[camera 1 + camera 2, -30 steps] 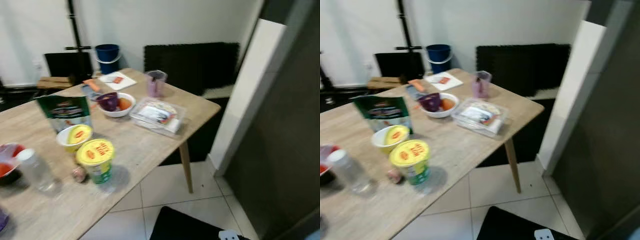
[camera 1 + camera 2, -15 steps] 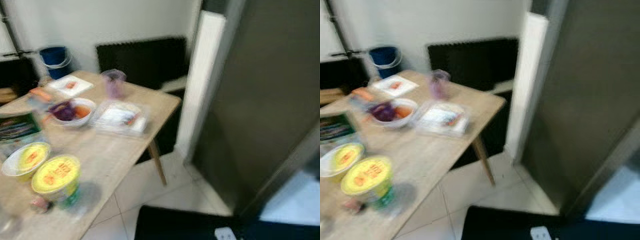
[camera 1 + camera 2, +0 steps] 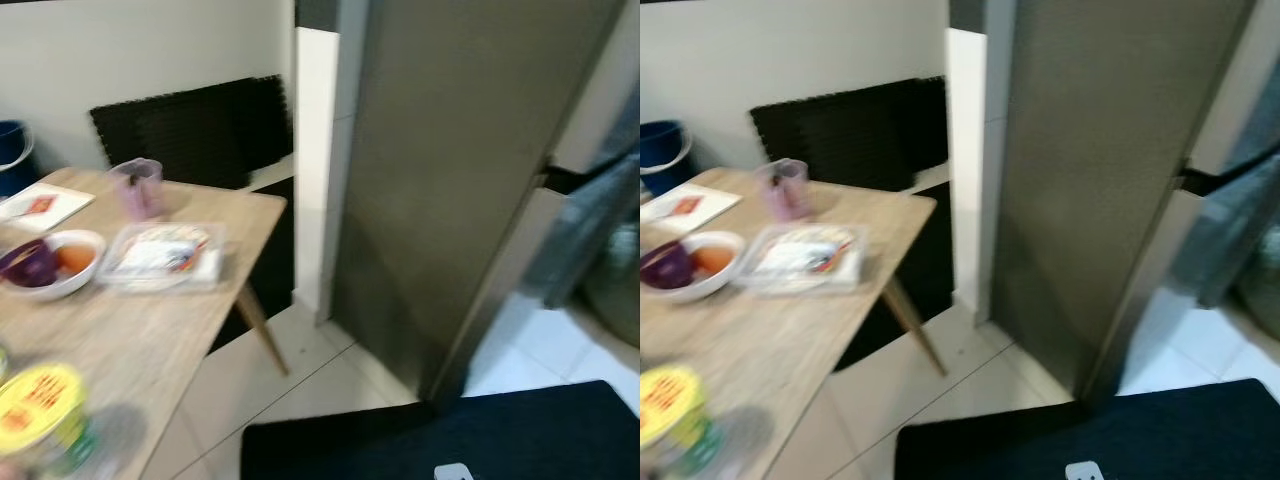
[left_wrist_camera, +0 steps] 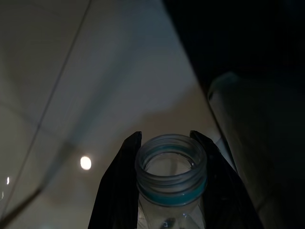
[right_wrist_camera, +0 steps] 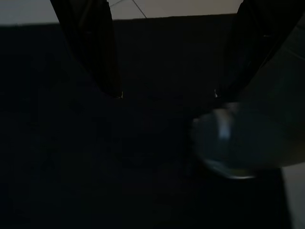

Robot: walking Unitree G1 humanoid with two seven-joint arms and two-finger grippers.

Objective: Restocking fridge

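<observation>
Both eye views are evenly lit but smeared with motion blur; the yellow-lidded tub (image 3: 38, 415) at the table's (image 3: 150, 330) near edge is soft. Both wrist views are dim, with one small glare spot on the floor tiles (image 4: 86, 162).

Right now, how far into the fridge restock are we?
Early. In hand: the left pincer is shut on an uncapped clear bottle. The head views face the fridge, whose grey door looks closed. Left: open it and shelve the bottle. The yellow-lid tub, the clear tray and the bowl sit on the table. The right pincer is open and holds nothing.
</observation>
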